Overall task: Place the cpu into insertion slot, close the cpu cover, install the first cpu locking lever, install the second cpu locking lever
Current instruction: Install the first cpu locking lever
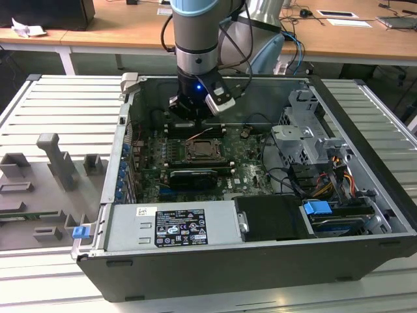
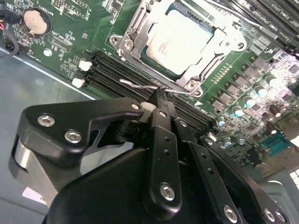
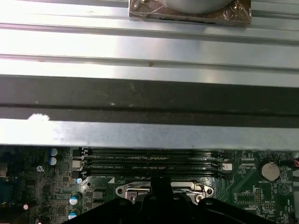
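"One arm, one case. What surrounds the insertion slot [image 1: 203, 150]?" the first observer asks.

"The largest thing is a ribbed metal table [image 1: 65, 104], which spreads well beyond the slot on both sides," the second replies. "On the table stands the open computer case [image 1: 228, 277], walling the slot in all round. The arm [image 1: 195, 39] stands over the case just at the slot's far side in the exterior view. The grey power supply [image 1: 172, 228] lies on the slot's near side. The green motherboard [image 2: 84, 28] carries the slot, and the long black memory slots [image 2: 117, 70] run right beside it."

"And the gripper [image 2: 159, 95]?"

"In the second wrist view its black fingers [image 2: 161, 140] lie close together, with no gap showing at the tips. The tips touch a thin wire lever [image 2: 138, 85] that runs just beside the slot's edge, over the nearest memory slot. Whether the wire is pinched between the tips or only pressed by them cannot be told."

"Where is the cpu [image 2: 180, 39]?"

"It is seated in the slot, pale face up. The cpu cover [image 2: 133, 30] lies flat over it. Its silvery frame rings the chip and its cut-out leaves the face bare. A second wire lever [image 2: 247, 19] lies along the slot's opposite edge."

"Anything smaller?"

"A round coin cell [image 2: 36, 22] sits on the board, well apart from the slot, past one end of the memory slots."
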